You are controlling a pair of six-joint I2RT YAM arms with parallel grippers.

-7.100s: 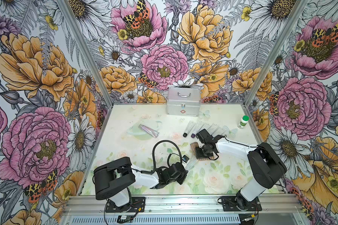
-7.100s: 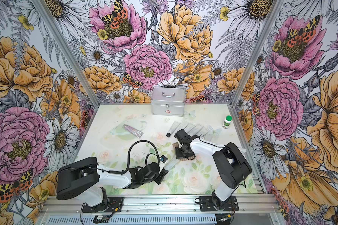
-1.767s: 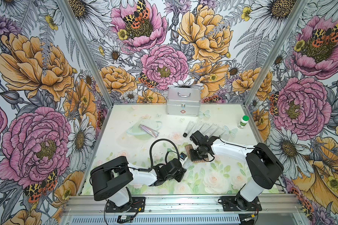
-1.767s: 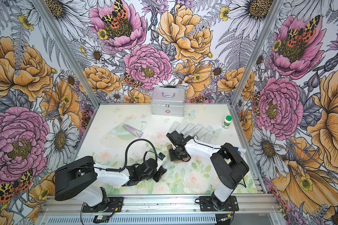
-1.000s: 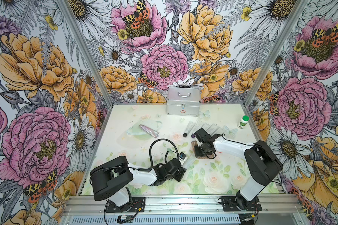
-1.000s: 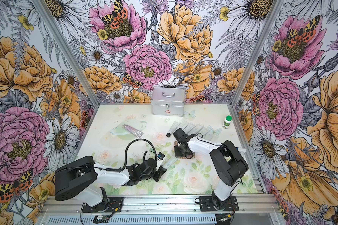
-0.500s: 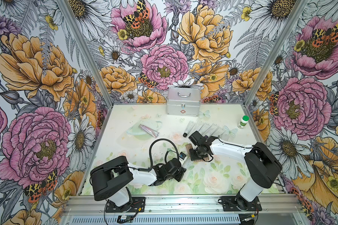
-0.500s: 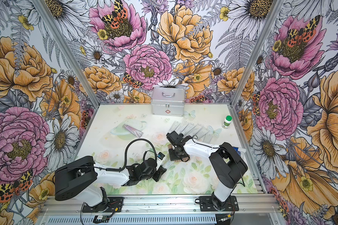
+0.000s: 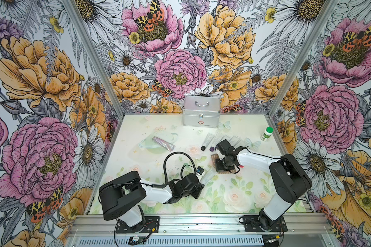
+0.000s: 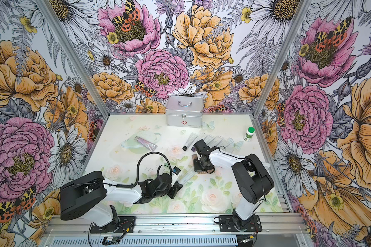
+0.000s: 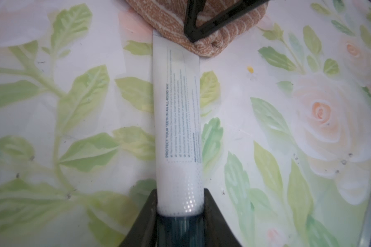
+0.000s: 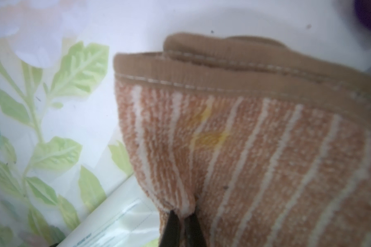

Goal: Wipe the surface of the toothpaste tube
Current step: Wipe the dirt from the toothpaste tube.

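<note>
The toothpaste tube [image 11: 178,119] was seen lying flat on the flowered table mat [image 11: 308,119], running from the bottom centre of the left wrist view to its upper centre. Its cap end was clamped between the closed jaws of the left gripper [image 11: 180,205], apparently so that the tube would be pinned against sliding while rubbed. A fold of the striped brown cloth [image 12: 255,149] was pinched by the right gripper [image 12: 182,216], its jaws shut tight on it, and the cloth was laid over the tube's flat far end. Most of the printed face was left uncovered, so the wiping was judged unfinished. In a top view the tube [image 9: 209,176] was found just below the frame's centre, between the two arms.
</note>
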